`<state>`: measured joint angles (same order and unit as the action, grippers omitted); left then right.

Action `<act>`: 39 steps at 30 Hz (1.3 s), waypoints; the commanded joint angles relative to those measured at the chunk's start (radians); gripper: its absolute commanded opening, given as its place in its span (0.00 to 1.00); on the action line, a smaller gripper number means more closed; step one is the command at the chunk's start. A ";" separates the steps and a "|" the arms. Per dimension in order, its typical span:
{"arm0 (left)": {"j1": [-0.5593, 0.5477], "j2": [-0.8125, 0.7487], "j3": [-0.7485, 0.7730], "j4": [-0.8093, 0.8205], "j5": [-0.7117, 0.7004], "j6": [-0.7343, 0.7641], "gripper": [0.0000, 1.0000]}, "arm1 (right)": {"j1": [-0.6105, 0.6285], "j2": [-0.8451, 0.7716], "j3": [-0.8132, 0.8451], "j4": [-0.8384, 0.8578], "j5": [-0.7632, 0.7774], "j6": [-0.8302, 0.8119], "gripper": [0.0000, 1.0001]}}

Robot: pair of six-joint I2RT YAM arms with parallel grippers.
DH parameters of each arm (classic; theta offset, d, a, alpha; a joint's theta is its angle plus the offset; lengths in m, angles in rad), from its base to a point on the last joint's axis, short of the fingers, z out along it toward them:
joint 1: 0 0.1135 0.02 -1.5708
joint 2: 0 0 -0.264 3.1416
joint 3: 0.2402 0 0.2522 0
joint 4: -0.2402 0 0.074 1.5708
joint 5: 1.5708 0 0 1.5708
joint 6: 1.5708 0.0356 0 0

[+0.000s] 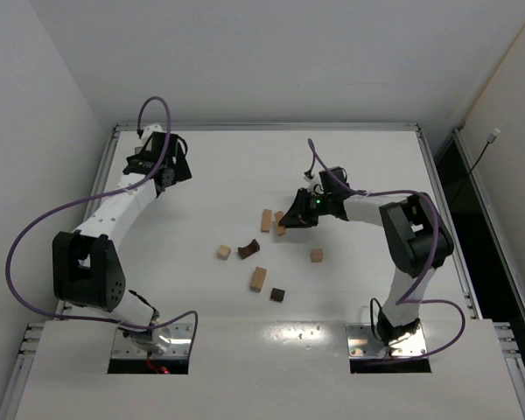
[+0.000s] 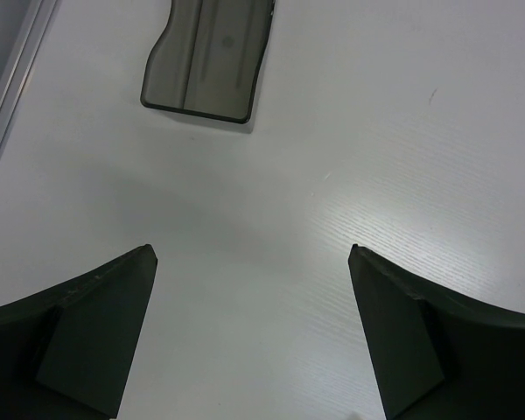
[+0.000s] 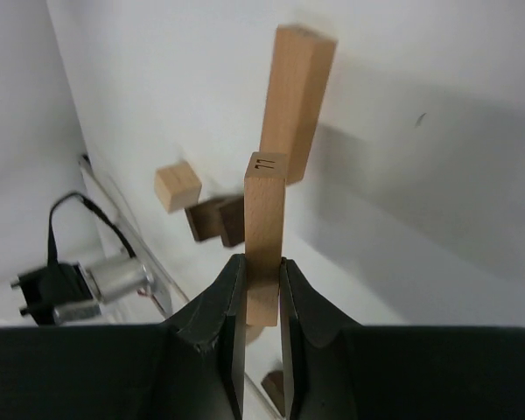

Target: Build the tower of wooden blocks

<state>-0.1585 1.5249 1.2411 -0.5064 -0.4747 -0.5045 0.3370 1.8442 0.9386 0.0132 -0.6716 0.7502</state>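
The right gripper (image 3: 261,262) is clamped on one end of a tan bar (image 3: 265,210), just short of a second bar (image 3: 296,105) lying mid-tabletop (image 3: 420,219) among scattered blocks (image 1: 258,278), so it should likely lower the bar level and let go only once it is seated.

We see a white table (image 1: 367,166) with a metal rail (image 1: 262,128) along its far edge, boxed in by plain white walls (image 1: 271,52) behind and on both sides. Light is even, shadows soft. Right of the table is a dark gap (image 1: 474,201), maybe floor, with a white-tipped cable (image 1: 493,136) above it.
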 commanded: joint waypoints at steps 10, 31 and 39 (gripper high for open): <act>0.019 0.018 0.029 0.028 -0.012 0.006 0.90 | -0.029 0.153 0.048 0.154 0.050 0.244 0.00; 0.019 0.037 0.047 0.019 -0.012 0.006 0.90 | -0.010 0.257 0.078 0.073 0.067 0.224 0.07; 0.019 0.037 0.047 0.019 -0.012 -0.003 0.90 | -0.010 0.230 0.049 0.019 0.119 0.190 0.41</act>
<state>-0.1535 1.5692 1.2484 -0.5068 -0.4759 -0.5049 0.3191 2.0651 1.0107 0.1440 -0.6712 0.9802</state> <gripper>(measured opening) 0.900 0.363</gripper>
